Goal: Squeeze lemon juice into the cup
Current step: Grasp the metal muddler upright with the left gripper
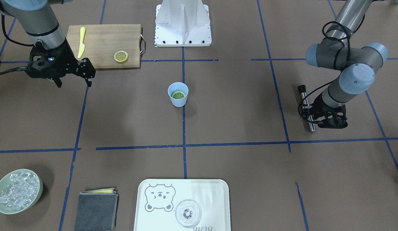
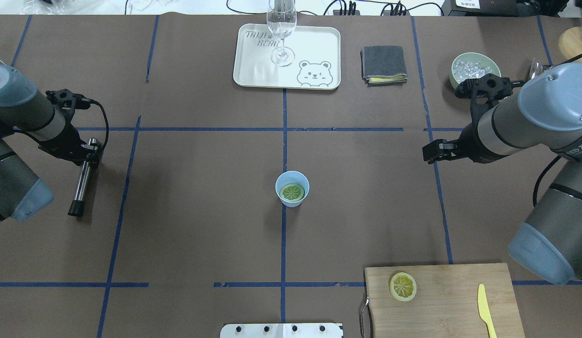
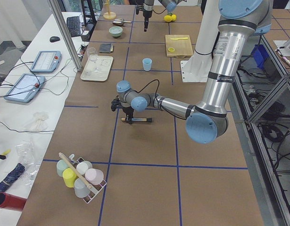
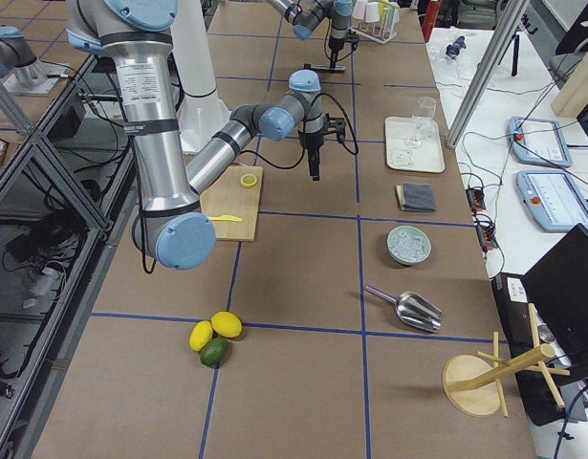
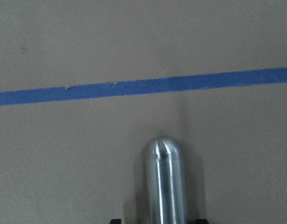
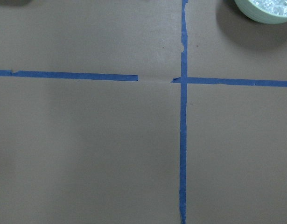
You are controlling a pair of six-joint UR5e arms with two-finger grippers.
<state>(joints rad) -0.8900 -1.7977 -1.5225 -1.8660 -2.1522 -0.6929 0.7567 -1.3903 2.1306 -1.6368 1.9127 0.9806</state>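
Observation:
The light-blue cup (image 1: pixel 178 100) stands near the table's middle, and it also shows in the overhead view (image 2: pixel 292 201). A lemon slice (image 1: pixel 178 94) lies inside it, seen from above too (image 2: pixel 292 192). A second slice (image 1: pixel 121 56) lies on the wooden cutting board (image 1: pixel 102 35). My right gripper (image 1: pixel 74 84) is open and empty, beside the board and well apart from the cup. My left gripper (image 1: pixel 314 120) is closing on a metal rod (image 1: pixel 306 106) with a black end, lying on the table, far from the cup. The left wrist view shows the rod's rounded tip (image 5: pixel 164 177).
A yellow plastic knife (image 1: pixel 81 42) lies on the board. A pale green bowl of ice (image 1: pixel 0 199), a folded grey cloth (image 1: pixel 96 210) and a white tray (image 1: pixel 215 199) bearing a clear glass (image 1: pixel 187 213) stand along the operators' edge. The white robot base (image 1: pixel 183 24) is behind the cup.

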